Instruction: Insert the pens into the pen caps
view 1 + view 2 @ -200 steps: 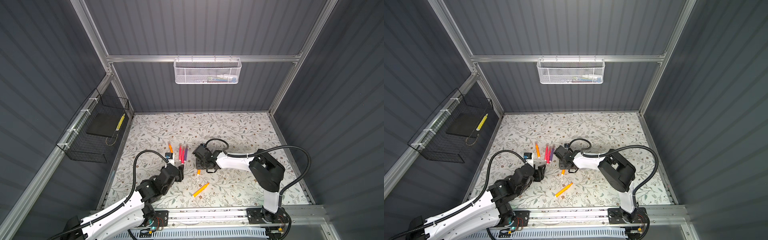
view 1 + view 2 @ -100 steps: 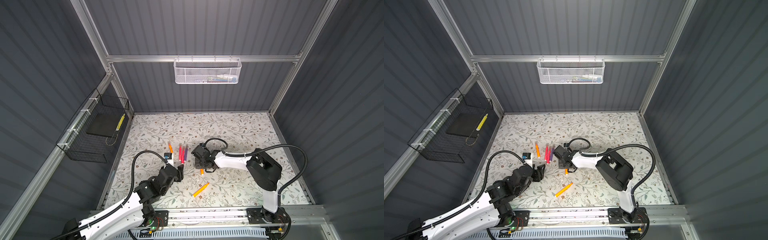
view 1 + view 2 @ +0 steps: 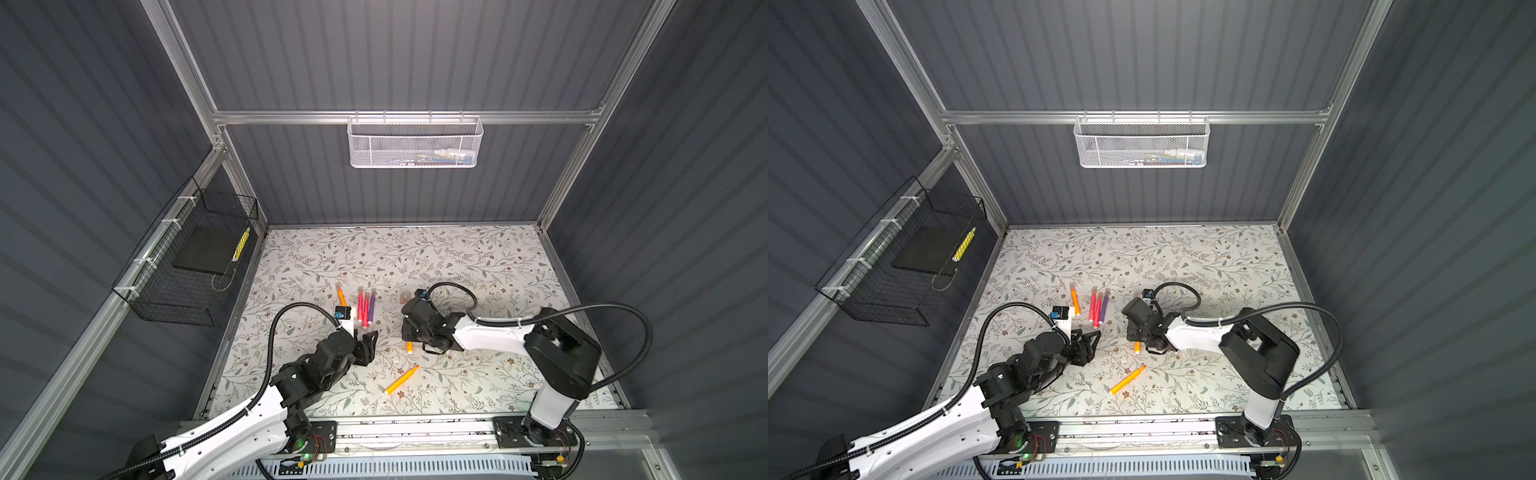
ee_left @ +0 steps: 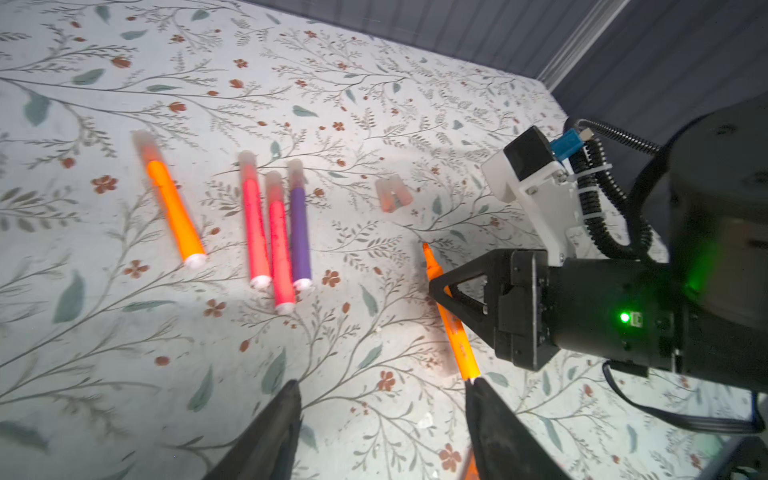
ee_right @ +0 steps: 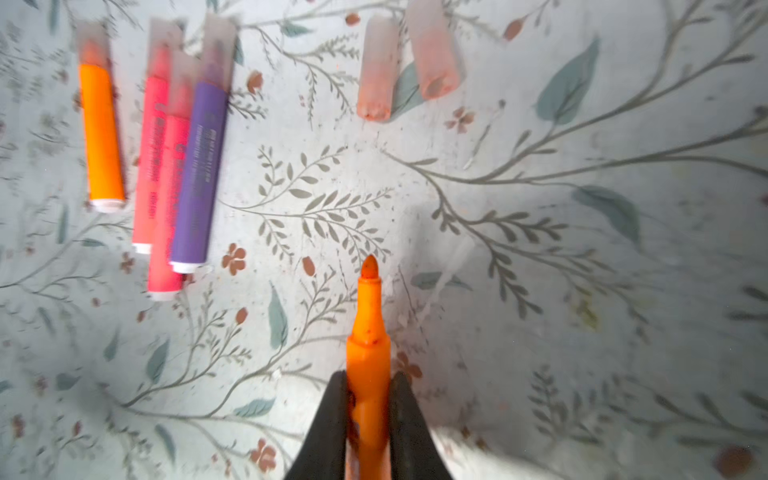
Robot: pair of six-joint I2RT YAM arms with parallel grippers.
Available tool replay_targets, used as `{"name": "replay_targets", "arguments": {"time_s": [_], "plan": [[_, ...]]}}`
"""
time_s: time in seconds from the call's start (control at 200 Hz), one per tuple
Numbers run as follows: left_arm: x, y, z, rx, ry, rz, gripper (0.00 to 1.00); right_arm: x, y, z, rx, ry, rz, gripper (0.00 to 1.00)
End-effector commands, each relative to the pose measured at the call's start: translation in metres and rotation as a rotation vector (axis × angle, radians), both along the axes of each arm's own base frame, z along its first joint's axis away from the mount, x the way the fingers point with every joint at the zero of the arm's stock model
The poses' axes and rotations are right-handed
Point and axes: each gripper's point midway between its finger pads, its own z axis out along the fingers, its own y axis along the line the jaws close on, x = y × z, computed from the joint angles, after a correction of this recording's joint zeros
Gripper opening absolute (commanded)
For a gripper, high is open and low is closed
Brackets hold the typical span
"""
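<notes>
My right gripper (image 5: 369, 378) is shut on an uncapped orange pen (image 5: 368, 332), whose tip points toward two loose translucent pen caps (image 5: 376, 70) lying side by side on the mat. In both top views this gripper (image 3: 409, 334) hangs low over the mat, with the pen's end (image 3: 409, 346) showing under it. A second uncapped orange pen (image 3: 401, 380) lies nearer the front. One orange (image 3: 341, 296), two pink (image 3: 363, 308) and one purple pen (image 3: 372, 307) lie capped in a row. My left gripper (image 4: 383, 384) is open and empty beside the held pen (image 4: 455, 332).
The floral mat (image 3: 478, 266) is enclosed by grey walls. A white mesh basket (image 3: 415, 143) hangs on the back wall and a black wire basket (image 3: 187, 266) on the left wall. An aluminium rail (image 3: 415, 428) runs along the front edge.
My right gripper has shut on the orange pen, and the pen has shifted slightly to the right. The left arm has barely moved.
</notes>
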Motion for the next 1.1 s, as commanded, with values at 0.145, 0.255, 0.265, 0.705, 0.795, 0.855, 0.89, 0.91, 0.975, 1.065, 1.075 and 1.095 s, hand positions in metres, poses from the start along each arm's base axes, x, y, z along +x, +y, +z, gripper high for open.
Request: {"name": "replay_targets", "arguments": {"time_s": [0.145,0.255,0.265,0.705,0.795,0.855,0.89,0.91,0.975,1.065,1.075,1.095], "plan": [[-0.014,-0.051,0.025,-0.219,-0.067,-0.236,0.63,0.002,-0.011,0.092,0.334,-0.229,-0.069,0.06],[-0.019,-0.064,0.035,-0.269,-0.092,-0.309,0.63,-0.005,-0.02,0.111,0.421,-0.276,-0.084,0.03],[-0.019,-0.065,0.035,-0.271,-0.093,-0.313,0.63,-0.006,-0.021,0.112,0.427,-0.279,-0.085,0.03],[-0.021,-0.1,0.045,-0.355,-0.108,-0.439,0.62,-0.033,-0.011,0.161,0.613,-0.462,-0.001,0.04],[-0.02,-0.105,0.043,-0.358,-0.096,-0.449,0.61,-0.038,-0.004,0.166,0.621,-0.479,0.028,0.05],[-0.019,-0.107,0.042,-0.356,-0.089,-0.451,0.61,-0.039,0.0,0.168,0.617,-0.484,0.038,0.05],[-0.018,-0.108,0.042,-0.354,-0.089,-0.453,0.61,-0.04,0.002,0.169,0.614,-0.486,0.044,0.05],[-0.018,-0.109,0.041,-0.352,-0.089,-0.454,0.61,-0.041,0.002,0.168,0.612,-0.487,0.047,0.04],[-0.018,-0.11,0.041,-0.349,-0.093,-0.456,0.6,-0.042,0.005,0.168,0.611,-0.492,0.054,0.04],[-0.017,-0.109,0.041,-0.348,-0.096,-0.451,0.57,-0.044,0.006,0.168,0.615,-0.495,0.06,0.04],[-0.017,-0.109,0.04,-0.348,-0.096,-0.452,0.57,-0.044,0.007,0.168,0.614,-0.494,0.061,0.04],[-0.017,-0.109,0.04,-0.348,-0.095,-0.449,0.57,-0.044,0.007,0.168,0.613,-0.494,0.061,0.04]]}}
